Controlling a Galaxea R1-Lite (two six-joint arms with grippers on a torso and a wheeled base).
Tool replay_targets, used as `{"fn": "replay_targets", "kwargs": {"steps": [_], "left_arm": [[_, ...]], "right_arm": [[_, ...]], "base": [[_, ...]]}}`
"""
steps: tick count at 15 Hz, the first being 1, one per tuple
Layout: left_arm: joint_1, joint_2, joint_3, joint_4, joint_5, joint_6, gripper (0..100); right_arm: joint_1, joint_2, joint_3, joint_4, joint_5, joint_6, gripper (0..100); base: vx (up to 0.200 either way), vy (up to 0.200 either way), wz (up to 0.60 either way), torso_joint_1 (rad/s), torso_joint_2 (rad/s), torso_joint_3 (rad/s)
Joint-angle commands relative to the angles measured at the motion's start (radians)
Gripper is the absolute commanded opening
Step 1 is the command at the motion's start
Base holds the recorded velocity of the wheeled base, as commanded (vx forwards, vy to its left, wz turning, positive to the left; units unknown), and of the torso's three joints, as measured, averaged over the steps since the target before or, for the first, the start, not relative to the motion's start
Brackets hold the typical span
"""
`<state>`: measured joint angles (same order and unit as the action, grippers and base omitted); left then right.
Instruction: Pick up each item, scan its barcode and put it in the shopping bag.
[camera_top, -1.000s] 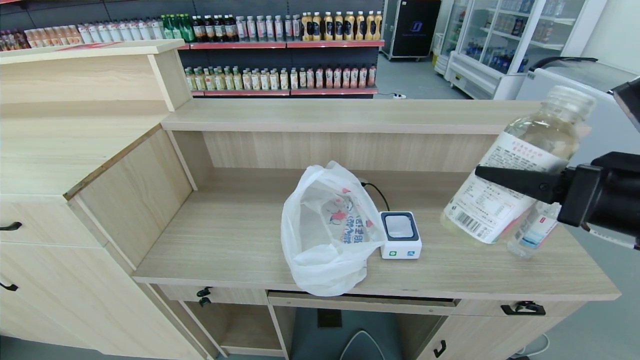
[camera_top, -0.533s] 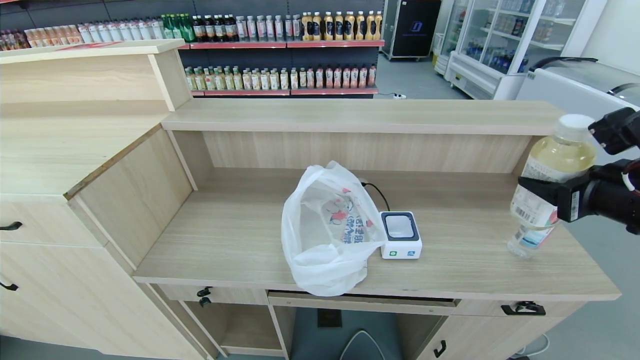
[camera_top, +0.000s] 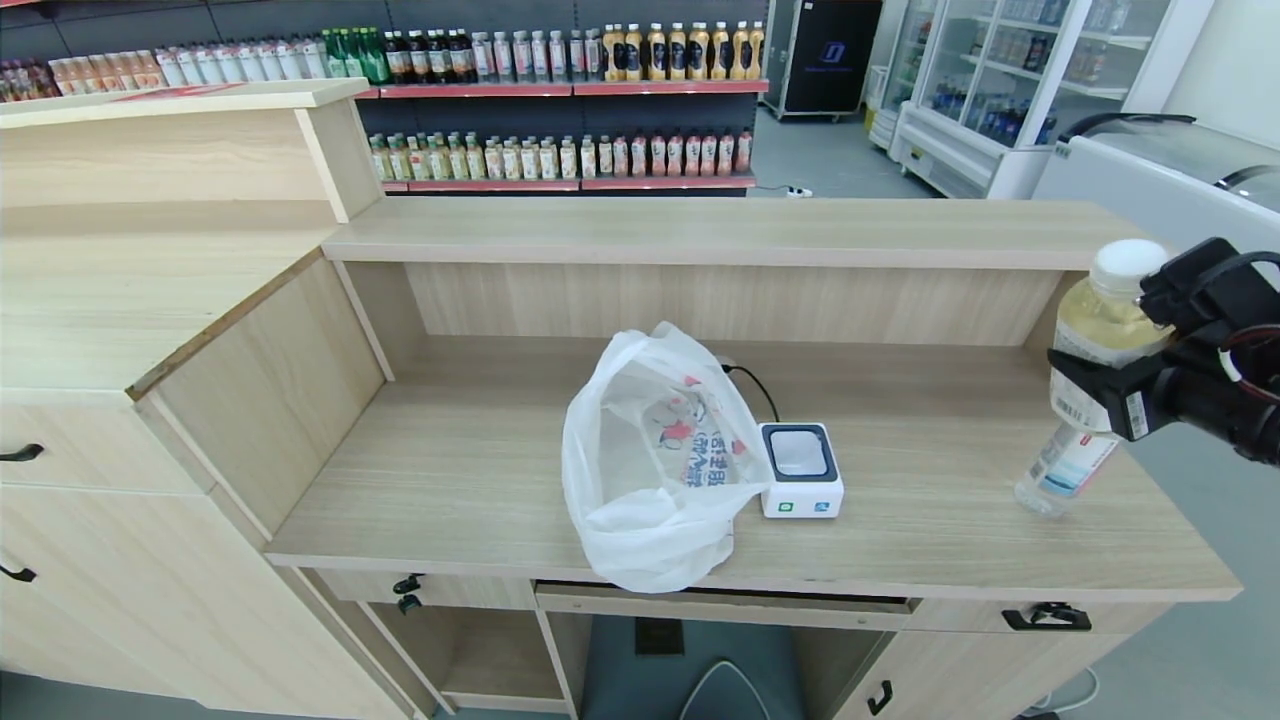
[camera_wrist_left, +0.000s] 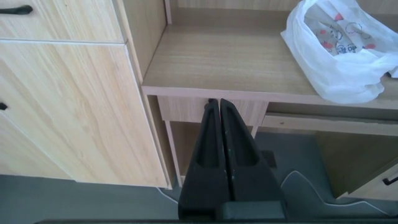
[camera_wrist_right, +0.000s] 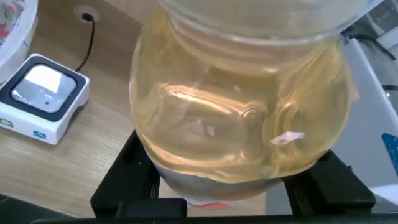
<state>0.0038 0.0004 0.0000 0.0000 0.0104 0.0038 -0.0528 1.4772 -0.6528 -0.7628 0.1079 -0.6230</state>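
Note:
My right gripper (camera_top: 1096, 388) is shut on a tea bottle (camera_top: 1103, 328) with pale yellow liquid and a white cap, held upright in the air over the counter's right end. The right wrist view has the tea bottle (camera_wrist_right: 242, 124) close up, with black fingers (camera_wrist_right: 127, 186) on either side. Below it a clear water bottle (camera_top: 1066, 468) stands on the counter. The white shopping bag (camera_top: 650, 460) sits open mid-counter, with the white barcode scanner (camera_top: 800, 468) beside it on the right. My left gripper (camera_wrist_left: 219, 112) is shut on nothing, low in front of the counter's left end.
The wooden counter (camera_top: 480, 470) has a raised back ledge (camera_top: 700, 230) and a tall side unit (camera_top: 150, 260) on the left. A black cable (camera_top: 755, 385) runs behind the scanner. Drawers with black handles (camera_top: 1045, 615) lie under the front edge.
My right gripper has carried the tea bottle rightward and away from the head camera, turning it from tilted to upright. The bag, scanner and water bottle stayed put.

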Motion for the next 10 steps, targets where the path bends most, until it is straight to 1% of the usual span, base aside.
{"fn": "replay_targets", "kwargs": {"steps": [1, 4, 5, 8, 10], "left_arm": [[0.001, 0.0, 0.0, 0.0, 0.0, 0.001, 0], [0.001, 0.0, 0.0, 0.0, 0.0, 0.001, 0], [0.001, 0.0, 0.0, 0.0, 0.0, -0.001, 0], [0.001, 0.0, 0.0, 0.0, 0.0, 0.001, 0], [0.001, 0.0, 0.0, 0.0, 0.0, 0.001, 0]], "right_arm": [[0.002, 0.023, 0.001, -0.012, 0.003, -0.014, 0], [0.004, 0.057, 0.002, -0.067, 0.013, -0.063, 0], [0.004, 0.072, 0.001, -0.081, 0.061, -0.09, 0], [-0.002, 0.15, -0.016, -0.09, 0.21, -0.139, 0], [-0.015, 0.212, -0.021, -0.115, 0.253, -0.158, 0]], "base": [[0.0, 0.0, 0.6, 0.002, 0.0, 0.007], [0.0, 0.0, 0.6, 0.004, 0.0, 0.002], [0.0, 0.0, 0.6, -0.002, 0.0, 0.002], [0.0, 0.0, 0.0, 0.0, 0.0, 0.0], [0.0, 0.0, 0.0, 0.0, 0.0, 0.0]]}}
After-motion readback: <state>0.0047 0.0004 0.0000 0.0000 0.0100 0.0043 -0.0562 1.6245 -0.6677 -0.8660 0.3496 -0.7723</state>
